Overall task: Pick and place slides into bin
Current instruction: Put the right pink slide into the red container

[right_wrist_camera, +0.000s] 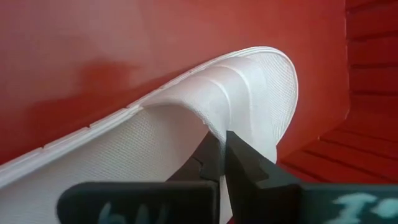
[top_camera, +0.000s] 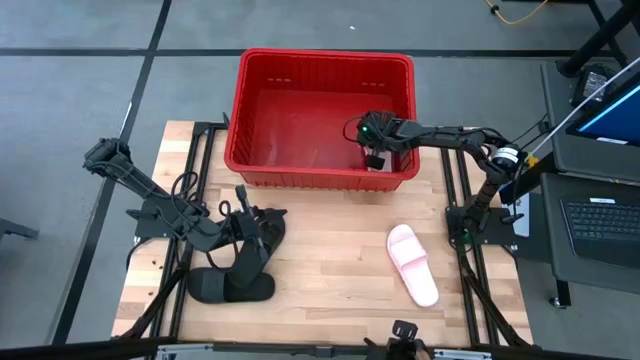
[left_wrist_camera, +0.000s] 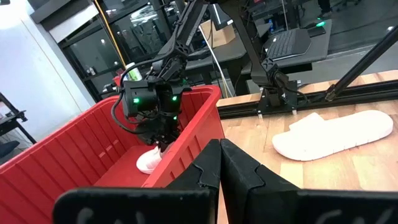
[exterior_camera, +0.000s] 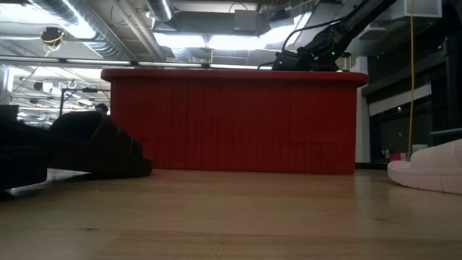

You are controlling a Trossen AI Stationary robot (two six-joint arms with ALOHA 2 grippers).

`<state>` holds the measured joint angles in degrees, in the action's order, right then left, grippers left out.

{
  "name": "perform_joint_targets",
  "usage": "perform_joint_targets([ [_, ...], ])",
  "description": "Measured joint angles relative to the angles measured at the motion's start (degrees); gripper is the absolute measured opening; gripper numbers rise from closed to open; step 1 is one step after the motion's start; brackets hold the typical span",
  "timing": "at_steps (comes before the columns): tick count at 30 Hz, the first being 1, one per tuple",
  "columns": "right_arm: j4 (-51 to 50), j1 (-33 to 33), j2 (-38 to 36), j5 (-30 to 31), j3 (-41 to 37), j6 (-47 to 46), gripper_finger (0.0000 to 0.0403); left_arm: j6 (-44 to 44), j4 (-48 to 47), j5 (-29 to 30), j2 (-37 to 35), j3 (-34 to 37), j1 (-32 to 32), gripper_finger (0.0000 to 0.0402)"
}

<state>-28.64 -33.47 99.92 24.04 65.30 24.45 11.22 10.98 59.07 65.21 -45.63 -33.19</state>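
The red bin (top_camera: 322, 70) stands at the table's far middle. My right gripper (right_wrist_camera: 221, 155) reaches down into its near right corner, shut on a light pink slide (left_wrist_camera: 149, 160). A second pink slide (top_camera: 412, 263) lies sole-down on the wood at the near right. A black slide (top_camera: 232, 287) lies at the near left, and its dark bulk (exterior_camera: 94, 148) also shows in the low view. My left gripper (left_wrist_camera: 219, 163) hovers over the left part of the table, shut with nothing in it, pointing level toward the bin. My right gripper pinches the edge of the pink slide's wide strap (right_wrist_camera: 208, 127) between its two fingers. The fingers slant down into the bin from its right side. The slide hangs below them inside the bin, next to the red wall. Whether its lower end rests on the floor cannot be told.
The bin's near wall (exterior_camera: 231, 123) rises high above the tabletop. The right arm's base and frame rails (top_camera: 470, 220) stand at the table's right edge. Bare wood (top_camera: 330, 260) lies between the black slide and the pink one.
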Motion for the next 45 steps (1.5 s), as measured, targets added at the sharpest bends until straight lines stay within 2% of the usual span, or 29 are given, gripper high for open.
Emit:
perform_joint_targets([
  [8, -0.04, -0.02, -0.02, -1.28, 0.02, -0.24, 0.0029, 0.00, 0.00, -0.07, 0.02, 0.00, -0.02, 0.0002],
  [19, 0.47, 0.00, 0.00, -1.47, 0.00, 0.05, 0.0034, -0.11, 0.00, -0.19, 0.02, 0.00, -0.02, 0.0002],
  [28, 0.23, 0.00, 0.02, -4.81, 0.44, -1.68, 0.0041, -0.11, 0.02, -0.24, 0.02, 0.00, -0.02, 0.0002],
  [39, -2.61, 0.00, 0.02, -4.83, 0.50, -1.46, 0.0171, -1.01, 0.02, -0.26, 0.02, 0.00, -0.02, 0.0002],
  [45, -3.17, 0.00, -0.16, -4.82, 0.50, -1.48, 0.0203, -1.01, 0.02, -1.88, 0.02, 0.00, -0.02, 0.0002],
])
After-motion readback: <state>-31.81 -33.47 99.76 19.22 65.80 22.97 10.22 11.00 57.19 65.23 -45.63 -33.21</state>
